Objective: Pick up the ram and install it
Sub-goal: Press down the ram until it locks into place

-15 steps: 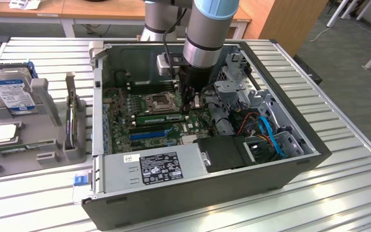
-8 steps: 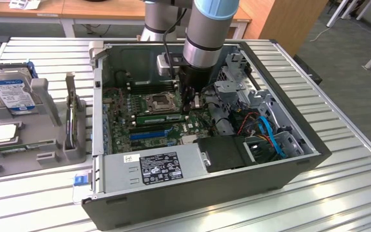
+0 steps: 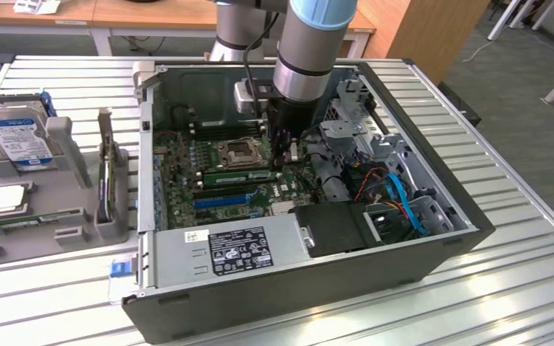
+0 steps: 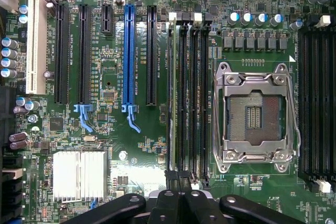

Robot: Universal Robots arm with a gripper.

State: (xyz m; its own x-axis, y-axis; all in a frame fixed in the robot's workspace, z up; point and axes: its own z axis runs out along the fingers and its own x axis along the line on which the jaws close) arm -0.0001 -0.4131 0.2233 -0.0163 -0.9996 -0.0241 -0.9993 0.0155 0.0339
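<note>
The ram [image 3: 242,176] is a thin green stick standing on edge in a slot on the motherboard, just beside the processor socket [image 3: 239,152]. In the wrist view it is a narrow greenish edge [image 4: 172,129] along the outermost of the black memory slots next to the socket [image 4: 255,116]. My gripper [image 3: 283,155] reaches down into the open case at one end of that stick. Its two dark fingers [image 4: 170,198] are pressed together, so the gripper [image 4: 179,181] is shut right over the slot's end. Whether the tips touch the stick I cannot tell.
The black computer case [image 3: 450,241] lies open on a slatted metal table, with its power supply [image 3: 234,249] at the near side and blue cables [image 3: 407,202] at the exterior view's right. A grey parts tray [image 3: 66,180] at the exterior view's left holds a hard drive [image 3: 17,137] and a silver chip [image 3: 8,198].
</note>
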